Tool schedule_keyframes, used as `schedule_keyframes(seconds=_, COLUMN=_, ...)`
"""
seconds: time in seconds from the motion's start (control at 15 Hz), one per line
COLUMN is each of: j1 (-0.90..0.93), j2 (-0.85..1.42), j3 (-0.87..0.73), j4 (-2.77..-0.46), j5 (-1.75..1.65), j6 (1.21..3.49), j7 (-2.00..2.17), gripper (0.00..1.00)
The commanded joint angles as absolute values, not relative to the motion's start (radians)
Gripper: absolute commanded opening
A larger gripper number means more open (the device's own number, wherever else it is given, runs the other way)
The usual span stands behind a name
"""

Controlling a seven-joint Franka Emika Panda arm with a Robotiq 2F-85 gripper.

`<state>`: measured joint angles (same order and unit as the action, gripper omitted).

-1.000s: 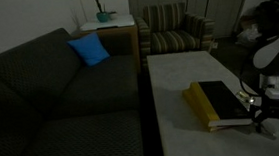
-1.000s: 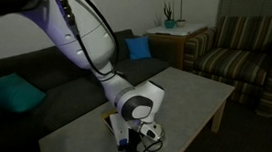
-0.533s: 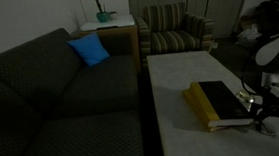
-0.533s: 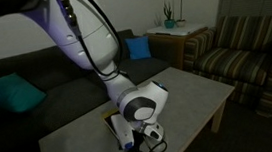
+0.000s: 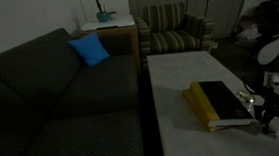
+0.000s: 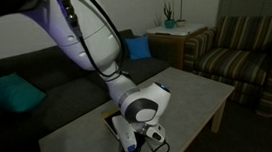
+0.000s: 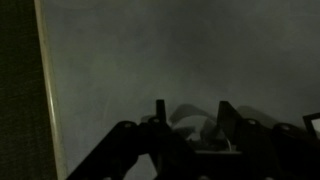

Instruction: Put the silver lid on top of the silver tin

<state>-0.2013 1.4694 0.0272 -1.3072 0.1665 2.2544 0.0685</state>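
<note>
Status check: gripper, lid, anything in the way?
Gripper down at the table beside the book, jaws apart, grip unclear. Pale shape between them, possibly the silver lid; too dark. No obstruction seen.

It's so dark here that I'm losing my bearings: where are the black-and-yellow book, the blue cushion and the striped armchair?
black-and-yellow book (image 5: 222, 101): in an exterior view, on its black cover.
blue cushion (image 5: 89, 50): in an exterior view, middle of its face.
striped armchair (image 5: 165, 17): in an exterior view, on its backrest.

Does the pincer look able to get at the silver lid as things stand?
Probably yes: in the wrist view the pincer straddles a pale shape, likely the silver lid, on the table, nothing between.
</note>
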Motion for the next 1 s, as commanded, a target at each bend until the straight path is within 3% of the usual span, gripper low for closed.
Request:
schedule_keyframes(seconds=0.0, j1=-0.214, j2=1.469, j3=0.032, j4=-1.299, j5=0.189, j6=2.239, j7=0.045, gripper=0.27)
schedule_keyframes(seconds=0.27, j1=-0.212, j2=1.469, j3=0.028, j4=-1.293, j5=0.190, j6=2.243, j7=0.055, gripper=0.01)
schedule_keyframes(seconds=0.93, j1=-0.220, j2=1.469, j3=0.020, j4=-1.278, j5=0.210, j6=2.248, j7=0.106, gripper=0.00)
